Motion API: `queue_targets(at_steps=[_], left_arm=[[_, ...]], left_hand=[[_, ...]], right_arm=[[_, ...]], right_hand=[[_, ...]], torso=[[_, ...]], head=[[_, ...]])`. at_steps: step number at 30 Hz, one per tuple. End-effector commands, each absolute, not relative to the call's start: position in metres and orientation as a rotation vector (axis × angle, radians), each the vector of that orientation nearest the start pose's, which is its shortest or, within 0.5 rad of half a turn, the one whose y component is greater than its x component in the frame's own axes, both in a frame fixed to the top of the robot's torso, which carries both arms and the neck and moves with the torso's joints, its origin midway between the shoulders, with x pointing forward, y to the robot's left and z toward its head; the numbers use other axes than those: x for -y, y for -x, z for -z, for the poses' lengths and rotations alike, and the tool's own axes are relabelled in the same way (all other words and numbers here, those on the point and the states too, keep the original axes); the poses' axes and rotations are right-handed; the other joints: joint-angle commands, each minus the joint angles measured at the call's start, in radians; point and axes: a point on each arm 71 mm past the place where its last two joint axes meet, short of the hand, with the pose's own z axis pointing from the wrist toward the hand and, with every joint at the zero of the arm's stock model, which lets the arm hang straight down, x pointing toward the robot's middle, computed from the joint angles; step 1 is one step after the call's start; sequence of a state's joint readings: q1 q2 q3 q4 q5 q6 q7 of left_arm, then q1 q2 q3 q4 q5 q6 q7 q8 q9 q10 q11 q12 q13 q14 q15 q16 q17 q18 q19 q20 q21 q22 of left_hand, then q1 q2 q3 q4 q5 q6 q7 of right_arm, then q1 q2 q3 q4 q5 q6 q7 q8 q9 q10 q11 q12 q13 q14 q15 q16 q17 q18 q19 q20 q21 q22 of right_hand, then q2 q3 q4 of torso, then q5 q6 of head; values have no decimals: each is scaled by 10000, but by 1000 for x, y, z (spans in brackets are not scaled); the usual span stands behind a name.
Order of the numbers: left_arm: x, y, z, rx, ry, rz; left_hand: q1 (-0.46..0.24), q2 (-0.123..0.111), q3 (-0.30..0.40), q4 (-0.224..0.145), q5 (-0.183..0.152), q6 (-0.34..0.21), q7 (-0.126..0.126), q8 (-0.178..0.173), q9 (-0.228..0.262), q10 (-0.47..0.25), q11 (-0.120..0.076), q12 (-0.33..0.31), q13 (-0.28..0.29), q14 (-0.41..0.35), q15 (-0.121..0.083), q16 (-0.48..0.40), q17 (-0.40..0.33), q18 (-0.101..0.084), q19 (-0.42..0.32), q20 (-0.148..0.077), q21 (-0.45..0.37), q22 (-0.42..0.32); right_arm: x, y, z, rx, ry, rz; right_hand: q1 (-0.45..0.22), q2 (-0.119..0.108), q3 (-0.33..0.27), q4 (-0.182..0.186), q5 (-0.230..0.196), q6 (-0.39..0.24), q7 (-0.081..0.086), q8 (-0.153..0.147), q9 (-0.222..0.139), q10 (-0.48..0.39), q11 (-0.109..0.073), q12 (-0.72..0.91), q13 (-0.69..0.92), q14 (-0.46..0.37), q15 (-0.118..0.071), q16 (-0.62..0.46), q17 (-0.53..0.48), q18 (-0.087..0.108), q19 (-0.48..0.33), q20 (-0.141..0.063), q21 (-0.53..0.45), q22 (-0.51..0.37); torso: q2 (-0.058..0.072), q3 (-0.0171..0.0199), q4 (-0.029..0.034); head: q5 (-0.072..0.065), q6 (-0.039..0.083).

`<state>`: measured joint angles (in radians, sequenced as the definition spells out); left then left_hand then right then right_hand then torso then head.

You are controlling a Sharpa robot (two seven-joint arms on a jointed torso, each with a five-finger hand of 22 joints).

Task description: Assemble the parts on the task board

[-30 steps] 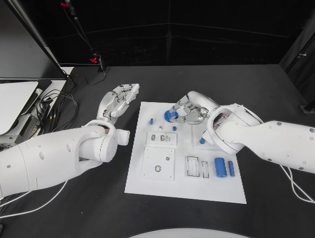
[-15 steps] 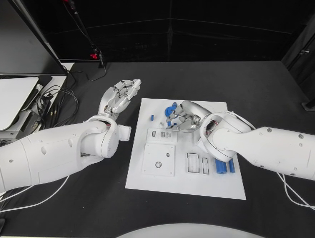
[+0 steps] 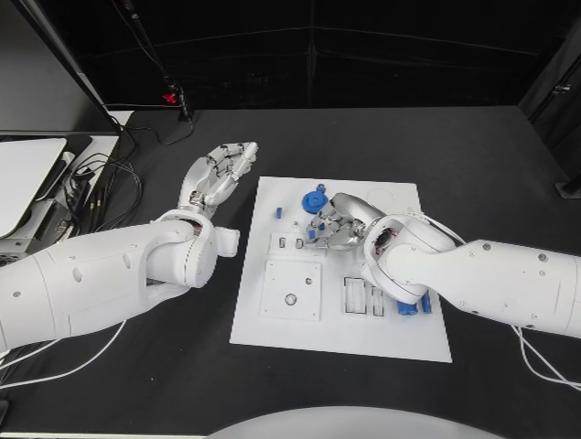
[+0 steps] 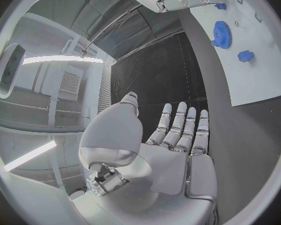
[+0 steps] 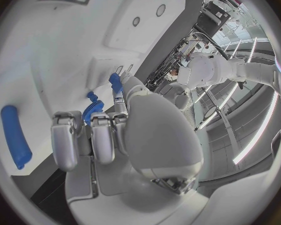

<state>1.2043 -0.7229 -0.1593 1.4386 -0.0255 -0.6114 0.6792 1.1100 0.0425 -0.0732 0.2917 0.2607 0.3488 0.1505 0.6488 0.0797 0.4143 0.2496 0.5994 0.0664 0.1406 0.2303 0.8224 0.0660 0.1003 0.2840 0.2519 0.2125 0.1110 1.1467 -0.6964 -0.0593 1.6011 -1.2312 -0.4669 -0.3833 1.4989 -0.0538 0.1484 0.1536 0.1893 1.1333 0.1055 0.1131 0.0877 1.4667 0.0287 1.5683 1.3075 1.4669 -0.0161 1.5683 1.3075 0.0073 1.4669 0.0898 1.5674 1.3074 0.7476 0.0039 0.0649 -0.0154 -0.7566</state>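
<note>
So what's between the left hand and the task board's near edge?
Bare black table: in the head view the left hand hovers open beside the task board, nothing between them.

One white task board (image 3: 343,338) lies on the worktop (image 3: 501,165); one blue gear (image 3: 316,198) sits at its 12 o'clock edge; two robot hands show, left (image 3: 219,174) and right (image 3: 335,224).

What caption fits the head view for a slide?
Right hand works over the white task board beside a blue gear; left hand hovers open off the board's edge.
</note>
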Motion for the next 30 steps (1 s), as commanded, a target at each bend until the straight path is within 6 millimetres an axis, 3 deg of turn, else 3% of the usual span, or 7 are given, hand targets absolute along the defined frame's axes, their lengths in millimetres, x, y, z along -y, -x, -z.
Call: queue_targets(at_steps=[1,30], left_arm=[[-189,-486,186,-9918,7379,14846],[-190,-486,186,-9939,7382,14827]], left_hand=[[23,102,-72,-5,59,74,1412,32,-9,16,28,28,-15,-10,47,40,-14,-32,-11,93,59,13],[53,121,-83,-4,88,71,1413,31,-22,12,29,30,-17,-11,50,39,-16,-31,-23,98,65,14]], right_arm=[[124,-458,210,-17727,-2295,-7192],[122,-457,217,-17950,-2176,-7147]], right_hand=[[-44,96,11,-55,35,128,-63,-16,2,1041,79,25,2632,1039,46,25,2633,-73,1039,82,34,2634],[-92,57,-9,-111,72,23,-20,-141,-50,1041,114,25,2632,1039,68,25,2633,-73,1039,103,34,2634]], torso=[[-6,-10,0],[-4,-1,15]], head=[[-4,-22],[-103,-94]])
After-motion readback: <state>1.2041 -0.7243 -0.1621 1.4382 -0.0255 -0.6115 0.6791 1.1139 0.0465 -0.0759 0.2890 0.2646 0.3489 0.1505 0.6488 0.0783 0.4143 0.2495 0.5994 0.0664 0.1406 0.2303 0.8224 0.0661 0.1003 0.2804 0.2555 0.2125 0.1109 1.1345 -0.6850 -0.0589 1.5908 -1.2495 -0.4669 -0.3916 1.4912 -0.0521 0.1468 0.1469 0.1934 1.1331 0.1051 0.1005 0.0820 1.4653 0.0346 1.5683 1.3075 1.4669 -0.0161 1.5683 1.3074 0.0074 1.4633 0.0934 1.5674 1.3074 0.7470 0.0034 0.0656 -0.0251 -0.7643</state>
